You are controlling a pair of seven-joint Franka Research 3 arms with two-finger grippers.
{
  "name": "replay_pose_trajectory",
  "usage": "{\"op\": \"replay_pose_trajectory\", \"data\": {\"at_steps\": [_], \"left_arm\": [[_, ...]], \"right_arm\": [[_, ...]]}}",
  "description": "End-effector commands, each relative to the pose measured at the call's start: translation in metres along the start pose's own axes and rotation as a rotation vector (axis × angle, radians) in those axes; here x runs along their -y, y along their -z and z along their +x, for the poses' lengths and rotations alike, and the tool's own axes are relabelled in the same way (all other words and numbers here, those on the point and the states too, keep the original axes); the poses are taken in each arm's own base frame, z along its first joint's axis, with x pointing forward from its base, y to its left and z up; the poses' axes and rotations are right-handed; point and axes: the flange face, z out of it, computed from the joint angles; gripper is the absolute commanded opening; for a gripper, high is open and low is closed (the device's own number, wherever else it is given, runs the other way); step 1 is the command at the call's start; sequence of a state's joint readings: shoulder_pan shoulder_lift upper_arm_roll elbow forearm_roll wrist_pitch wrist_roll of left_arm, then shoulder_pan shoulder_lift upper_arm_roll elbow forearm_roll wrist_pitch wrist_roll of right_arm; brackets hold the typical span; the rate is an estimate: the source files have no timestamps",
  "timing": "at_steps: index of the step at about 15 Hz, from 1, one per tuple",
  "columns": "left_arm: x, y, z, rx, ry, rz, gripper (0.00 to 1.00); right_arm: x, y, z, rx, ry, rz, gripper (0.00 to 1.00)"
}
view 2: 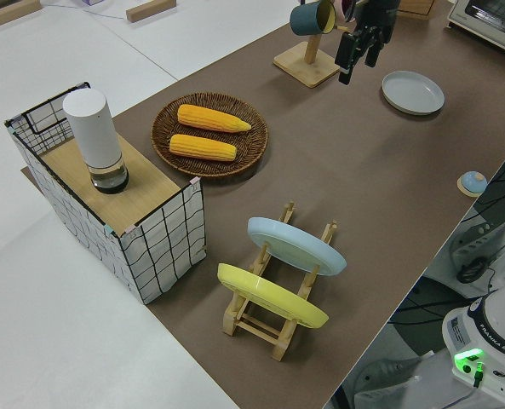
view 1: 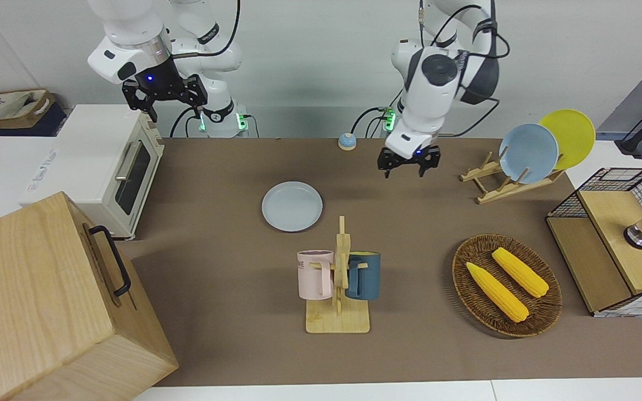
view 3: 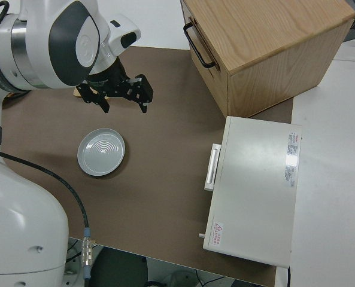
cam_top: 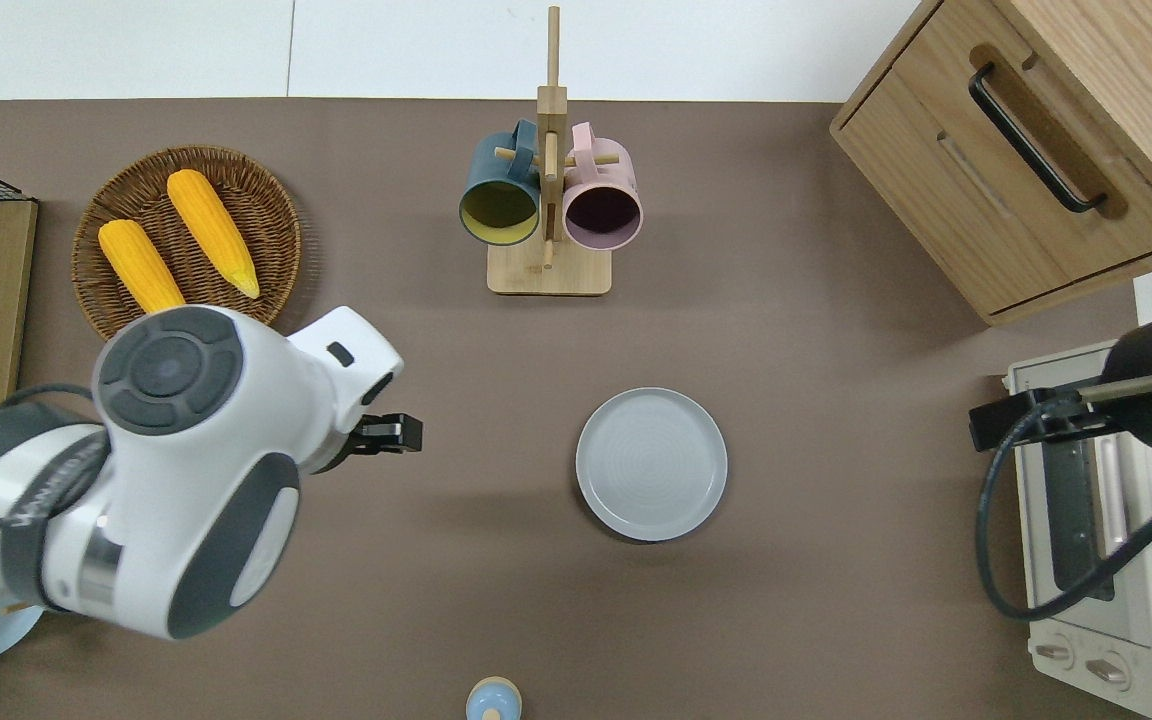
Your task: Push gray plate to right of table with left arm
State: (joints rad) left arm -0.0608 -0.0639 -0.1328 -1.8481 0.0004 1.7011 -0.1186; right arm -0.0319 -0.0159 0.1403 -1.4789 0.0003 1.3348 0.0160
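The gray plate lies flat and empty on the brown table, about mid-table and nearer to the robots than the mug rack. My left gripper hangs open in the air over bare table, apart from the plate and toward the left arm's end of the table. Nothing is between its fingers. The left side view shows it above the table near the mug rack, with the plate lying apart from it. The right arm is parked, its gripper open.
A mug rack with a pink and a blue mug stands farther from the robots than the plate. A wicker basket with two corn cobs, a dish rack and a wire crate fill the left arm's end. A toaster oven and wooden cabinet fill the right arm's end.
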Motion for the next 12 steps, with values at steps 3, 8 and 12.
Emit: {"op": "replay_pose_trajectory", "data": {"at_steps": [3, 8, 12], "left_arm": [[0.018, 0.073, -0.008, -0.009, 0.001, -0.016, 1.0], [0.027, 0.086, -0.01, -0.016, -0.057, -0.019, 1.0], [0.028, 0.095, -0.01, -0.034, -0.043, -0.02, 1.0]], "right_arm": [[-0.001, 0.004, -0.003, 0.004, -0.013, 0.004, 0.983], [-0.001, 0.004, -0.003, 0.004, -0.013, 0.004, 0.983], [-0.001, 0.004, -0.003, 0.004, -0.015, 0.004, 0.983]]}}
